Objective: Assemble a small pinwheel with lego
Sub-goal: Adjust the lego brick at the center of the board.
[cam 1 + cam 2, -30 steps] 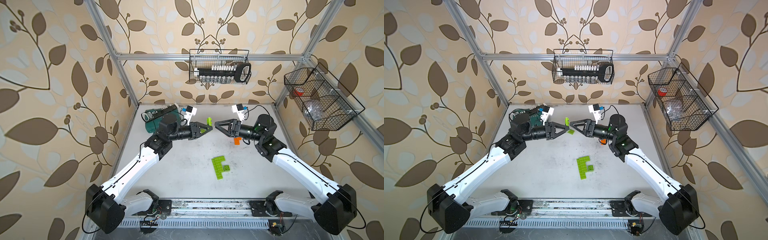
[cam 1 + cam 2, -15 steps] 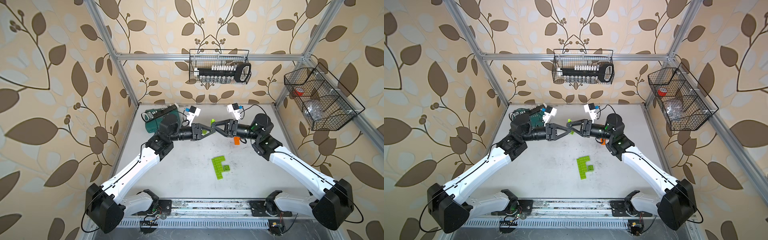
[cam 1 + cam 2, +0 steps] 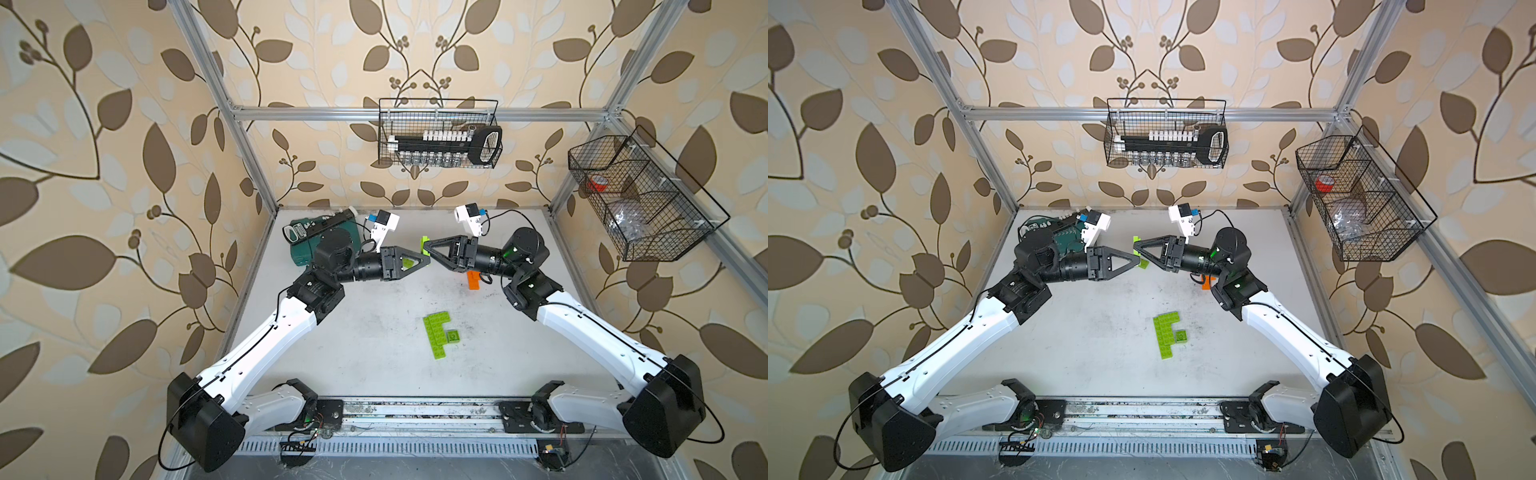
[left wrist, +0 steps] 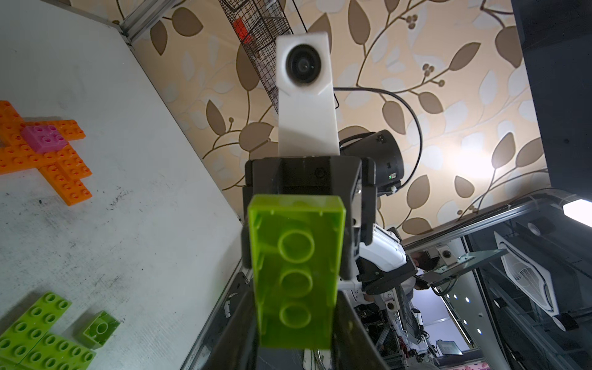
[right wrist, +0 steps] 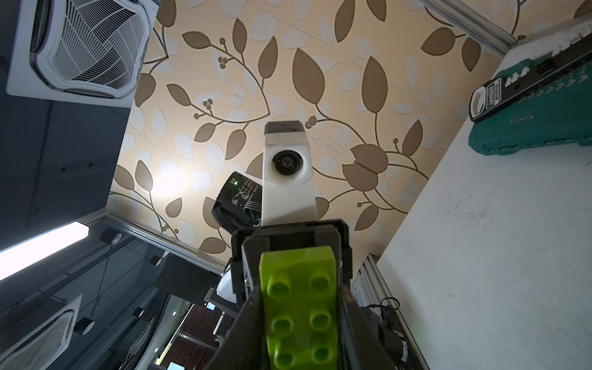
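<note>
The left gripper [image 3: 426,261] is clamped on one end of a lime green brick [image 4: 296,275], held in the air above the far half of the table [image 3: 365,353]. The right gripper [image 3: 1136,246], apart and wide-jawed a moment ago, has come in nose to nose and closed on the brick's other end. Both now hold it, a handover or re-grip before placing, I'd judge. The unfinished green assembly [image 3: 436,334] lies well apart toward the near edge, unobstructed, with a small green piece [image 3: 453,336] just beside it. The orange cross [image 4: 41,160] with its pink brick [image 4: 45,138] sits under the right arm [image 3: 582,320], and the teal case [image 3: 301,249] sits behind the left.
</note>
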`<action>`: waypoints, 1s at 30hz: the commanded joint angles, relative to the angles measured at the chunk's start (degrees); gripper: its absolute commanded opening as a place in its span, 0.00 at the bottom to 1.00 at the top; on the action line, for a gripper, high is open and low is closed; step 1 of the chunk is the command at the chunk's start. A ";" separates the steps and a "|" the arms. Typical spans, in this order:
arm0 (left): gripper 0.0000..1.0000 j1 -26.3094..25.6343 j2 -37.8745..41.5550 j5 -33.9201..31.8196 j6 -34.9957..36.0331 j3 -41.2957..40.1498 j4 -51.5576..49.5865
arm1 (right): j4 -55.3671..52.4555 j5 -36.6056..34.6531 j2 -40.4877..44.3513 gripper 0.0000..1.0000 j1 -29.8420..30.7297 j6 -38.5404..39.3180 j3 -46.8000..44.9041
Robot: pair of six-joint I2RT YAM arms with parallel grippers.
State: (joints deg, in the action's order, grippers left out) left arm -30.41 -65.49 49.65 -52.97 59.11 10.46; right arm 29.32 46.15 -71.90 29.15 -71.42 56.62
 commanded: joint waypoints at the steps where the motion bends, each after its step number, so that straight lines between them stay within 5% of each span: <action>1: 0.00 -0.29 1.14 1.50 0.32 0.80 0.98 | 5.66 1.04 -0.43 0.31 0.28 -2.18 -0.54; 8: 0.00 -0.27 0.98 1.25 0.48 0.76 0.67 | 5.48 0.82 -0.32 0.24 0.38 -1.40 -0.77; 10: 0.16 -0.28 1.15 0.98 0.87 0.76 0.17 | 3.82 0.24 0.15 0.22 0.34 0.21 -0.72; 15: 0.82 -0.18 1.24 -1.51 3.43 0.96 -4.72 | -9.86 -3.52 2.64 0.21 0.47 9.38 0.97; 18: 0.98 -0.14 2.15 -5.57 7.94 1.48 -12.03 | -23.85 -8.91 4.16 0.21 1.44 19.13 3.42; 24: 0.99 -0.16 6.29 -25.69 15.81 0.44 -33.20 | -51.90 -32.51 1.39 0.21 9.10 35.87 10.68; 27: 0.99 0.82 7.54 -37.15 13.01 -3.05 -41.51 | -56.81 -46.41 -1.68 0.20 14.90 37.31 11.15; 30: 0.99 1.88 8.68 -41.30 9.56 -9.29 -42.42 | -61.17 -55.53 -7.19 0.20 20.43 36.27 12.88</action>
State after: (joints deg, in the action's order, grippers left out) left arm -29.56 -57.45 19.14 -42.09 54.43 -24.01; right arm -20.86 6.35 -74.63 45.98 -38.61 67.99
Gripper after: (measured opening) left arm 0.988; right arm 0.256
